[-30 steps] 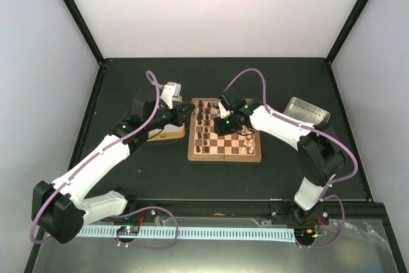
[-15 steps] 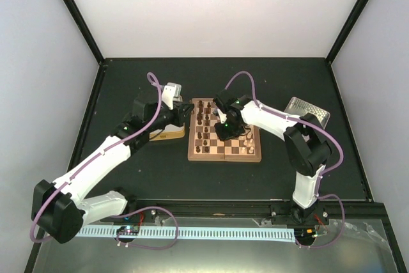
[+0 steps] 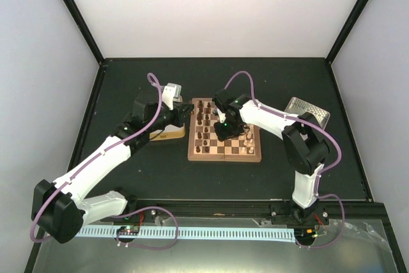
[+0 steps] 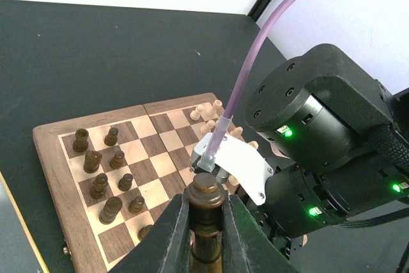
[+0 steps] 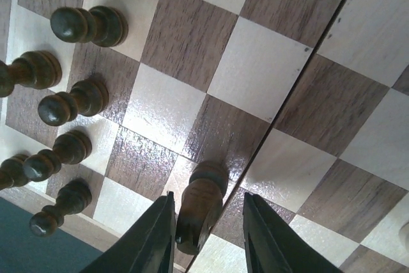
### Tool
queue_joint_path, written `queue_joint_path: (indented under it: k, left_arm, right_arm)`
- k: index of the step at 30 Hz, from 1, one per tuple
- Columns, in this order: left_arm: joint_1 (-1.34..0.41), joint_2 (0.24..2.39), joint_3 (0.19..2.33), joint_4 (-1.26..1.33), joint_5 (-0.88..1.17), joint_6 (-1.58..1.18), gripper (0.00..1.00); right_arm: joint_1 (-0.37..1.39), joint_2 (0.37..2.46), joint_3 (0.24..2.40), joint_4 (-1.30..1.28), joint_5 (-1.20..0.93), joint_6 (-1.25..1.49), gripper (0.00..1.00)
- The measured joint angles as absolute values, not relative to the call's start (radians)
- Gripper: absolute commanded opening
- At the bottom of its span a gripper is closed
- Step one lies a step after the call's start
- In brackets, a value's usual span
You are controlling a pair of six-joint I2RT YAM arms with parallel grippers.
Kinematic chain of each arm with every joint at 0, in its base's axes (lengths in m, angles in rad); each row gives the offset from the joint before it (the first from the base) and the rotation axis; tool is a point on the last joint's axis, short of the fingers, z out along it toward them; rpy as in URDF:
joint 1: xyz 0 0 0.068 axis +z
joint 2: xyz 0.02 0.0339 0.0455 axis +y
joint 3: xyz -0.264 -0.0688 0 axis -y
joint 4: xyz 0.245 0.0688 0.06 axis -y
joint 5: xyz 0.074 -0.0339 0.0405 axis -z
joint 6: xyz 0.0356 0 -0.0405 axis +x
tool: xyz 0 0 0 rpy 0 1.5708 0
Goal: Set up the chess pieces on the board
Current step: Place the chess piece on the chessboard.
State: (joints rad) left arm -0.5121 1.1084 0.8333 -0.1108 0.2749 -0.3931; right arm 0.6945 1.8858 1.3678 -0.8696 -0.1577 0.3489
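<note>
From above, the chessboard (image 3: 223, 158) lies on the dark bench (image 3: 160, 177). A yellowish tin (image 3: 167, 135) sits just off the board's left edge and a perforated tray (image 3: 308, 110) well off its right. The left claw (image 3: 186, 109) hangs at the board's far left corner. The right claw (image 3: 223, 133) is low over its middle squares.

On the left wrist camera, the left claw is clamped on an upright dark brown chessman (image 4: 206, 187). A cluster of dark pieces (image 4: 102, 171) stands on the board's left squares, and pale pieces (image 4: 208, 112) stand at its opposite edge.

On the right wrist camera, the right claw's jaws stand apart around a lone dark piece (image 5: 201, 199) that rests on the board by its centre seam. Whether one finger brushes it is hard to tell.
</note>
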Motion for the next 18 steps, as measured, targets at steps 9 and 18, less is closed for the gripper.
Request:
queue_joint_path:
  k: [9, 18]
  left_arm:
    - [-0.512, 1.108, 0.832, -0.11, 0.259, -0.393, 0.04]
    - [-0.512, 1.066, 0.801, -0.107, 0.168, -0.403, 0.04]
  right_arm:
    - [0.694, 1.773, 1.357, -0.812, -0.124, 0.376, 0.42]
    - [0.706, 1.754, 1.328, -0.785, -0.088, 0.364, 0.4]
